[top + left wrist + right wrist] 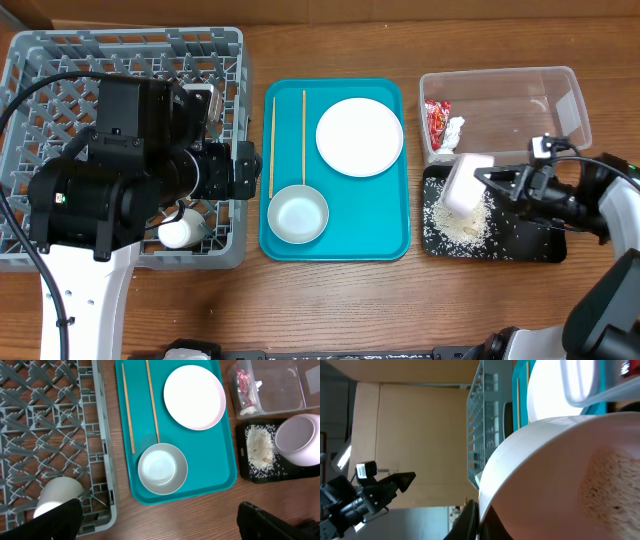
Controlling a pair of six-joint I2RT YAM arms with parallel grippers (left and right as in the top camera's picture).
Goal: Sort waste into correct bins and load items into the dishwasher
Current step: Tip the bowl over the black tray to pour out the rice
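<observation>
My right gripper (497, 182) is shut on the rim of a white bowl (465, 185) and holds it tipped on its side over the black bin (520, 240), where rice (462, 225) lies. In the right wrist view the bowl (560, 475) fills the lower right of the frame, with the fingers (479, 515) pinching its rim. My left gripper (160, 520) is open and empty above the right edge of the grey dishwasher rack (40, 60). A white cup (180, 232) lies in the rack. The teal tray (395, 245) holds a white plate (359, 136), a small grey bowl (298, 215) and two chopsticks (272, 140).
A clear bin (560, 90) behind the black bin holds a red wrapper (438, 122) and a white crumpled tissue. Bare wooden table runs along the front edge.
</observation>
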